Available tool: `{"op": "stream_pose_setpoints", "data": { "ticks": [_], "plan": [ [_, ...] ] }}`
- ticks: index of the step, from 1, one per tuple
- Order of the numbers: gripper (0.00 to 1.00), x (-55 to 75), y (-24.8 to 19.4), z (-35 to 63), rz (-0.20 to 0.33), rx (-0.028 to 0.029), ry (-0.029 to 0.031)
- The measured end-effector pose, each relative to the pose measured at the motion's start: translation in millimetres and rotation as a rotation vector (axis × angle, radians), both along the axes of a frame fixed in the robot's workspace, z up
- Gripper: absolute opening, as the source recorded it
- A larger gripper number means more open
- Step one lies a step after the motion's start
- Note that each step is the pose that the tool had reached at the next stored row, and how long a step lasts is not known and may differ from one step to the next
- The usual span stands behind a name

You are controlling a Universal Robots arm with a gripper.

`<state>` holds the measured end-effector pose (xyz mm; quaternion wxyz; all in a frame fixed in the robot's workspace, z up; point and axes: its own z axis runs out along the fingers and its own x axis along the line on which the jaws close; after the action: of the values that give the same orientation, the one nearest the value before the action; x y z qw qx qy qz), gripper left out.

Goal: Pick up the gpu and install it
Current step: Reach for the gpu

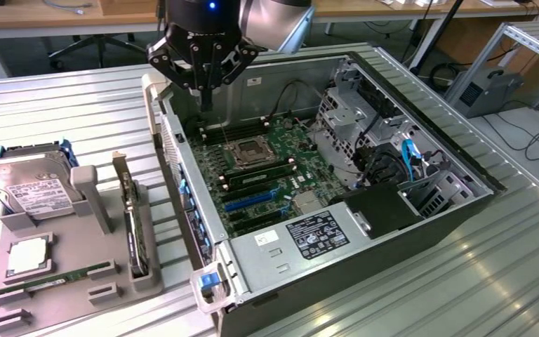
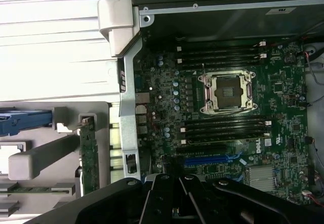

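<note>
My arm (image 1: 274, 21) points straight down over the open computer case's (image 1: 288, 288) back corner, jaws closed and empty. The gpu (image 1: 134, 225) stands on edge in the grey holder (image 1: 68, 246) beside the case, its fan side hidden.

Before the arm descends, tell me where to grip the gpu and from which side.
Probably the upper long edge of the gpu, approached from straight above, pinching its two flat faces. It stands on edge in a slot of the grey holder, so that edge is exposed while its lower part sits in the slot.
</note>
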<state>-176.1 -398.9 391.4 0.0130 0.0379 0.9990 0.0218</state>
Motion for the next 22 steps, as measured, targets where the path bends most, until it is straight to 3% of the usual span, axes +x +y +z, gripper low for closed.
{"op": "stream_pose_setpoints", "data": {
  "ticks": [22],
  "plan": [
    [0.11, -6.1, 0.0, 0.0, 0.0, -0.001, 0.0]
  ]
}}
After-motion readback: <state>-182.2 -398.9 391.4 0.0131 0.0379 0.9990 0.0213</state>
